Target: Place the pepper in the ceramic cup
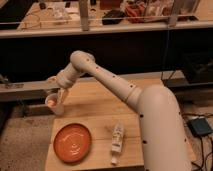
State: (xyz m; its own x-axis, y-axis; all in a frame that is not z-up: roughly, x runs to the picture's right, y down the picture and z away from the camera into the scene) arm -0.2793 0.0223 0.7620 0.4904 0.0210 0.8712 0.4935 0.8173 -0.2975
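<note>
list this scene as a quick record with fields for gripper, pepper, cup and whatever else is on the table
gripper: at the table's left edge, right at the ceramic cup's mouth
pepper: orange patch at the cup's rim; cannot tell if it is fully inside
ceramic cup: upright, pale, behind the plate
orange plate: front left of the table, nothing on it
white bottle: lying on its side, right of the plate
wooden table: holds the plate and bottle
</note>
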